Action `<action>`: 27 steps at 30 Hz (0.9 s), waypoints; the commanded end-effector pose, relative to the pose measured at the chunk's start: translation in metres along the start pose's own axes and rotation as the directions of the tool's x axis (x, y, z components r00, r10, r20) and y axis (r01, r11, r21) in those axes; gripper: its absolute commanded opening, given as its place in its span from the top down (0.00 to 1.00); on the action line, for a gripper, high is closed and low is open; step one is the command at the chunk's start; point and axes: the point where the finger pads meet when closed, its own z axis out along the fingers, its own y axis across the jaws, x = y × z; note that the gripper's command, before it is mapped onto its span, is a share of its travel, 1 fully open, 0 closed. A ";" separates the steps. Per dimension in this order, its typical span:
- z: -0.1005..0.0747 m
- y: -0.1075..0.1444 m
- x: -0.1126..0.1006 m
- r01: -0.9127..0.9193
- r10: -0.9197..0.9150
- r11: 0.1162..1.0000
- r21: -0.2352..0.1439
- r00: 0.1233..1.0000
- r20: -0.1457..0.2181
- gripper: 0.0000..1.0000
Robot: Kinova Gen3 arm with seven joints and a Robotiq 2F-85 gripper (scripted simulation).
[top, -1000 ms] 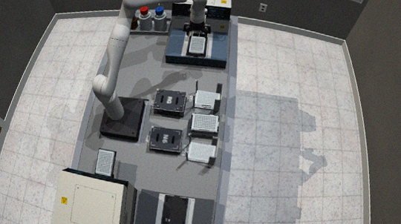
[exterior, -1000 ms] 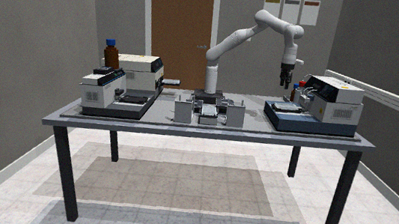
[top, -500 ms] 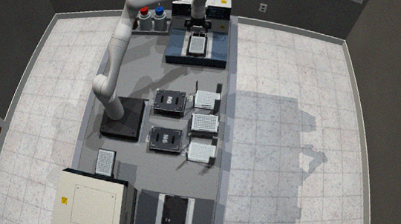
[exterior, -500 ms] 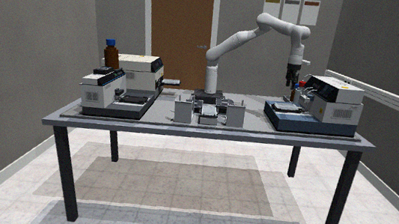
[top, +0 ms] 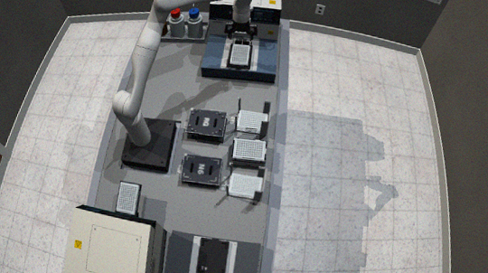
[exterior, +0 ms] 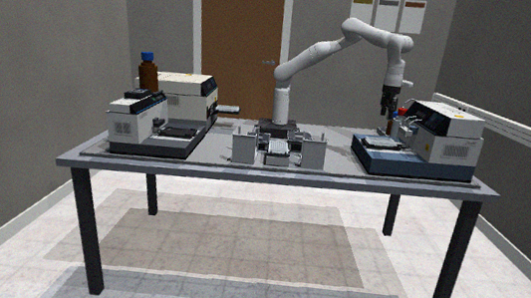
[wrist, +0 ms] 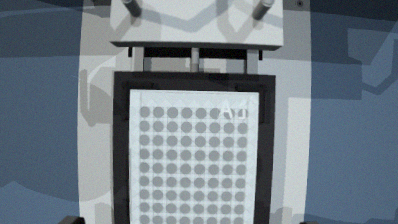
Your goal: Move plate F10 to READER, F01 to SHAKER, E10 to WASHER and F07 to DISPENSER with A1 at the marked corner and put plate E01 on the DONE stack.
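A white well plate (top: 240, 54) lies flat in the black nest of the blue-based instrument (top: 239, 59) at the far end of the deck. In the wrist view the plate (wrist: 194, 165) fills the middle, with an A1 mark (wrist: 234, 111) near its upper right corner. My gripper (top: 241, 29) hangs above the plate's far end, next to the instrument's head, open and empty; it also shows in the side view (exterior: 388, 110). Other white plates sit in a row at mid-deck (top: 252, 121), (top: 249, 149), (top: 245, 185), and one lies on the tray (top: 128, 197) by the beige instrument.
The dark nests RG (top: 205, 124) and N6 (top: 200, 169) stand empty beside the arm's base (top: 150, 143). Two capped bottles (top: 184, 22) stand left of the gripper. A dark empty nest (top: 212, 257) sits in the near instrument. The beige housing (top: 110, 250) is tall.
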 end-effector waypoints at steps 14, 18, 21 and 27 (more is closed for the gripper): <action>0.021 0.000 0.002 0.006 -0.006 1.000 0.002 1.000 -0.005 0.00; 0.026 0.000 0.002 0.005 -0.005 1.000 0.002 1.000 -0.004 0.00; 0.031 -0.001 0.002 0.005 -0.005 1.000 0.002 1.000 -0.005 0.00; 0.037 -0.001 0.002 0.005 -0.005 1.000 0.002 1.000 -0.005 0.00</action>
